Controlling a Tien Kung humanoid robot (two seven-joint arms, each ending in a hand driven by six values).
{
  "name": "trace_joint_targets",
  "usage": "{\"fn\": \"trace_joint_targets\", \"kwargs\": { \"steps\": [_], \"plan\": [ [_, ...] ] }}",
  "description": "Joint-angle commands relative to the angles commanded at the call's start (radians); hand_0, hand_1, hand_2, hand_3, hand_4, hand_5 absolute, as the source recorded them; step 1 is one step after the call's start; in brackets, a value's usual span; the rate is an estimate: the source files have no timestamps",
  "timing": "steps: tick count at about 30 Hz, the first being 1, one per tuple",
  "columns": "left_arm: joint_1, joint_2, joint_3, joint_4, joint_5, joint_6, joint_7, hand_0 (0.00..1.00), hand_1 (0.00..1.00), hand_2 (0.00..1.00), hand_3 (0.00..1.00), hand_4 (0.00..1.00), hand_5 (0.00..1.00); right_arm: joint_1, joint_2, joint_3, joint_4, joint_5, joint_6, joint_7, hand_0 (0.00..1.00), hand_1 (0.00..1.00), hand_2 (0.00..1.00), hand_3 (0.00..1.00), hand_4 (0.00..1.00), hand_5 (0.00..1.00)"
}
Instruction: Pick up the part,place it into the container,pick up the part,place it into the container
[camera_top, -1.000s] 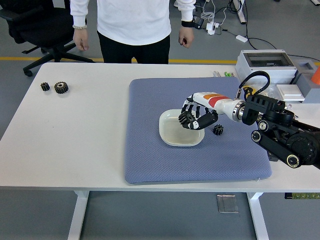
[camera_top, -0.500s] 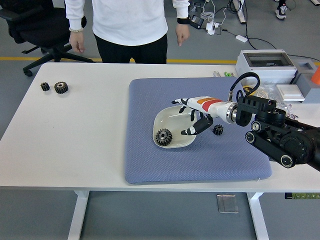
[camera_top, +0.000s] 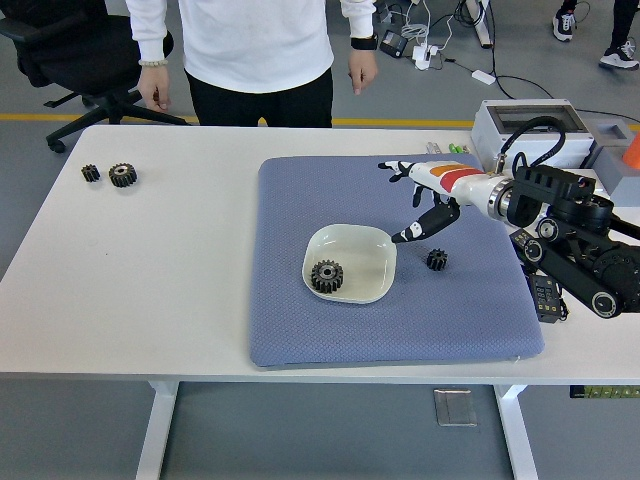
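Note:
A white bowl (camera_top: 372, 288) sits on the blue mat (camera_top: 300, 330), with a dark gear (camera_top: 326, 276) lying in its left half. A smaller black gear (camera_top: 436, 259) rests on the mat just right of the bowl. My right hand (camera_top: 412, 200) hovers above the mat, up and right of the bowl, fingers spread and holding nothing; the small gear lies just below it. My left arm is out of view.
Two more gears (camera_top: 122, 175) (camera_top: 90, 173) lie at the table's far left. A person stands at the far side, hands (camera_top: 361, 71) hanging at their sides. A grey box (camera_top: 530, 125) and small items stand at the right edge.
The hand let the large gear go into the bowl, opened, then pulled back up and to the right. The bowl shifted slightly left.

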Motion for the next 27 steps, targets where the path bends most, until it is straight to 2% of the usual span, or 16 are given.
{"fn": "trace_joint_targets", "kwargs": {
  "steps": [2,3,8,9,11,14,15,20,21,26,27],
  "plan": [
    [0.001,0.0,-0.001,0.0,0.001,0.0,0.001,0.656,0.625,0.732,0.614,0.726,0.625,-0.003,-0.011,-0.017,-0.028,-0.009,0.0,0.0,0.305,0.508,0.817,0.998,0.998,0.358],
    [0.002,0.0,-0.002,0.0,0.001,0.0,0.001,0.653,0.622,0.73,0.613,0.722,0.621,-0.005,-0.015,-0.029,-0.04,-0.015,0.001,0.001,0.303,0.495,0.774,0.88,0.977,0.342],
    [0.002,-0.002,-0.003,0.0,0.004,0.0,0.004,0.653,0.622,0.73,0.613,0.722,0.621,-0.021,-0.022,-0.094,-0.057,-0.038,0.015,-0.005,0.303,0.495,0.774,0.88,0.977,0.342],
    [0.002,-0.002,-0.003,0.0,0.004,0.001,0.004,0.653,0.622,0.729,0.605,0.718,0.617,-0.025,-0.02,-0.109,-0.06,-0.038,0.017,-0.007,0.309,0.493,0.765,0.831,0.971,0.343],
    [0.001,-0.002,-0.002,0.0,0.003,0.001,0.005,0.653,0.622,0.729,0.605,0.718,0.617,-0.028,-0.016,-0.127,-0.065,-0.034,0.014,-0.006,0.309,0.493,0.765,0.831,0.971,0.343],
    [-0.001,-0.002,0.002,0.0,-0.002,0.002,0.004,0.653,0.622,0.729,0.605,0.718,0.617,-0.028,-0.006,-0.15,-0.079,-0.029,-0.001,-0.001,0.309,0.493,0.765,0.831,0.971,0.343],
    [-0.002,-0.002,0.003,0.0,-0.004,0.002,0.004,0.653,0.626,0.728,0.602,0.716,0.618,-0.026,-0.001,-0.158,-0.085,-0.029,-0.009,0.002,0.31,0.486,0.741,0.719,0.929,0.329],
    [-0.004,-0.002,0.006,0.0,-0.011,0.002,0.002,0.653,0.626,0.728,0.602,0.716,0.618,-0.016,0.026,-0.206,-0.125,-0.016,-0.04,0.011,0.31,0.486,0.741,0.719,0.929,0.329],
    [-0.004,-0.002,0.006,0.0,-0.011,0.002,0.002,0.655,0.623,0.728,0.601,0.715,0.618,-0.015,0.032,-0.213,-0.132,-0.013,-0.043,0.012,0.343,0.484,0.719,0.639,0.895,0.319],
    [-0.008,-0.002,0.012,0.0,-0.014,0.003,0.003,0.655,0.623,0.728,0.601,0.715,0.618,-0.01,0.067,-0.239,-0.184,0.012,-0.089,0.028,0.343,0.484,0.719,0.639,0.895,0.319],
    [-0.009,-0.002,0.013,0.0,-0.015,0.003,0.004,0.654,0.626,0.732,0.599,0.712,0.615,-0.01,0.07,-0.242,-0.189,0.015,-0.091,0.028,0.344,0.481,0.703,0.601,0.877,0.307]
  ]
}}
